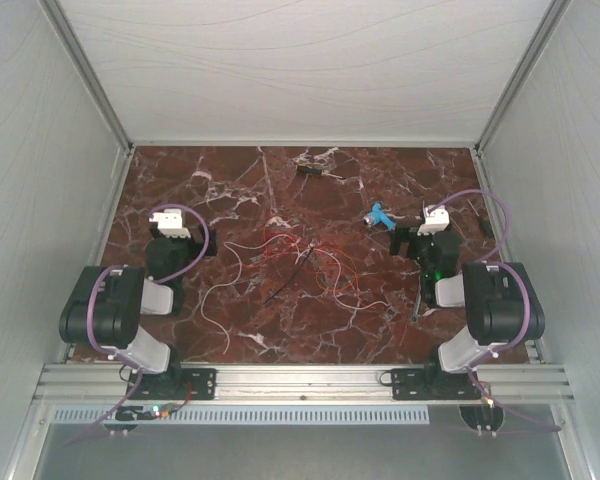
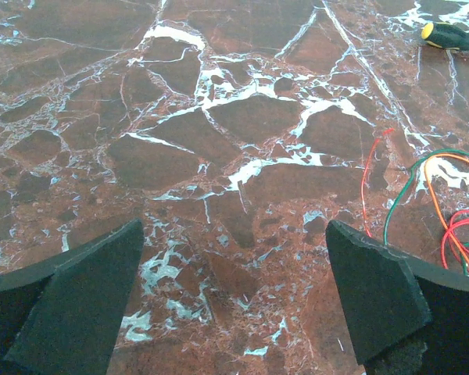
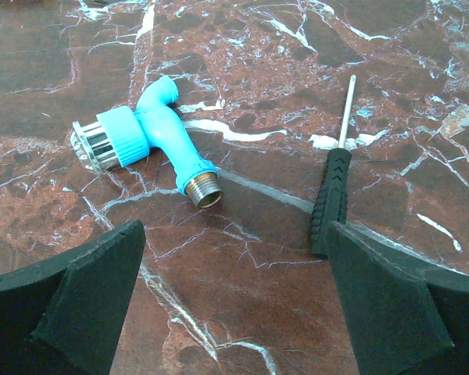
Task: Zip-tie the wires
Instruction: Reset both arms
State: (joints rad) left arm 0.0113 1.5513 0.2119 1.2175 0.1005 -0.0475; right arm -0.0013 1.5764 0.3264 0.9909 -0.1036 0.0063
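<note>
The wires (image 1: 300,262) lie as a loose tangle of thin red and white strands on the marble in the middle of the table. In the left wrist view red, green and orange wires (image 2: 453,226) show at the right edge. A thin black strip, the zip tie (image 1: 288,282), lies slanted across the tangle. My left gripper (image 1: 177,240) (image 2: 234,234) hovers left of the wires, open, with only bare marble between its fingers. My right gripper (image 1: 425,238) (image 3: 233,234) stands to the right of the wires, open and holding nothing.
A blue faucet piece (image 1: 380,215) (image 3: 152,137) lies just ahead and left of the right gripper. A black-handled screwdriver (image 3: 332,199) lies by its right finger. A small yellow-and-black object (image 1: 310,170) (image 2: 449,37) sits toward the back. White walls enclose the table.
</note>
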